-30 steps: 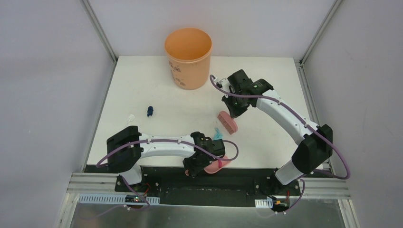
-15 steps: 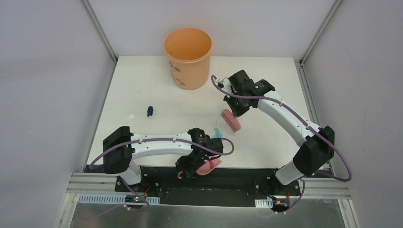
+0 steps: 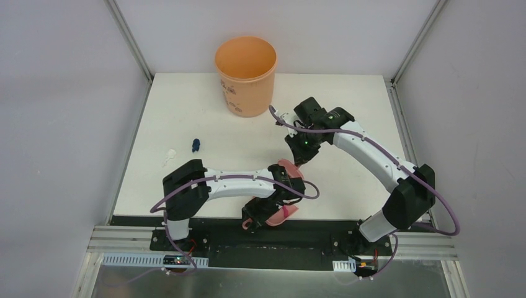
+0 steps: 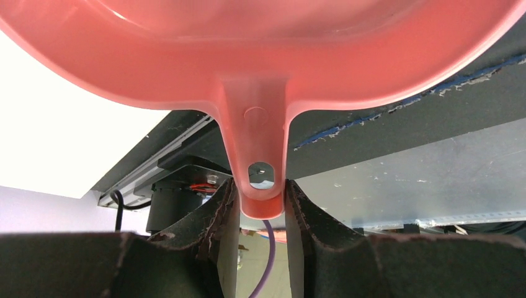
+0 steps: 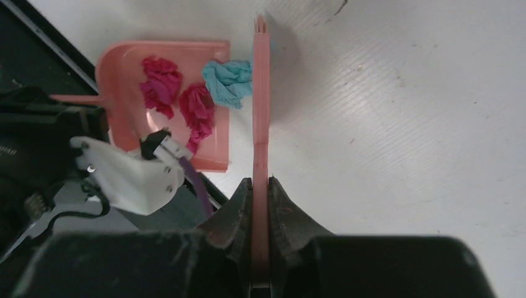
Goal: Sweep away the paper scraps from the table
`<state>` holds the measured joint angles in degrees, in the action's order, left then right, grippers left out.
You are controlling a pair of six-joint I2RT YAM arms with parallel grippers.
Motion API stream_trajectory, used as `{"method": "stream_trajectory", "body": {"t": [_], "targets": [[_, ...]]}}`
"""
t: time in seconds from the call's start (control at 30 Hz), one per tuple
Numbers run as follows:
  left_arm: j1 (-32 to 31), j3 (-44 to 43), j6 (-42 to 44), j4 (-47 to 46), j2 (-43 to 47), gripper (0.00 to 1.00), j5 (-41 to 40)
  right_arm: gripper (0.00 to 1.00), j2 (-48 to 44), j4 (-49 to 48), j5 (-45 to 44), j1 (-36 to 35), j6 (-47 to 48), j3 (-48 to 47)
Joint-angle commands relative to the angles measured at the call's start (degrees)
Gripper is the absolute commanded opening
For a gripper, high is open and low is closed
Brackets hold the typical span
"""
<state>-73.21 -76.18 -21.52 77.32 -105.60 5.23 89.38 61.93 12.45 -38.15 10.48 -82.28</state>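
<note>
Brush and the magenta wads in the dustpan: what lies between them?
A teal paper scrap, against the brush at the dustpan lip; right wrist view.

— Can you make out the dustpan [image 3: 283, 215] from above?
— Barely. Your left arm [image 3: 236, 183] covers most of it, and in the left wrist view the pan runs off the top edge.
— And the brush [image 5: 260, 124]?
— You get it edge-on in the right wrist view; its handle end vanishes between the right gripper [image 5: 260, 184] fingers.

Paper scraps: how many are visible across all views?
5. Two magenta scraps in the dustpan, teal scrap at its lip; dark blue scrap and white scrap on the table, left side. More may be hidden.
</note>
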Motion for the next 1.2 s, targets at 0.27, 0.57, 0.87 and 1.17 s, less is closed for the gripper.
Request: {"method": "stream_trajectory", "body": {"t": [0.27,0.57,0.87,1.17], "targets": [[2.08,0.30,2.85,-3.09,2.42,0.00,-3.08,0.00,-7.76,5.10,4.86,-0.05,4.13,0.86],[2.07,2.84,2.60,-6.69,4.32,0.00,-6.66,0.00,-2.32,12.68,2.21,0.97,5.86,-5.54],[1.29,7.76,1.39,-10.23,12.41,0.00,-12.40,0.00,-6.67,12.62,4.00,10.74,6.28,-11.57],[-0.12,15.09,-0.57,-24.77,18.56,0.00,-32.04,0.00,-6.33,8.29,3.46,27.21,-1.09,-8.22]]}}
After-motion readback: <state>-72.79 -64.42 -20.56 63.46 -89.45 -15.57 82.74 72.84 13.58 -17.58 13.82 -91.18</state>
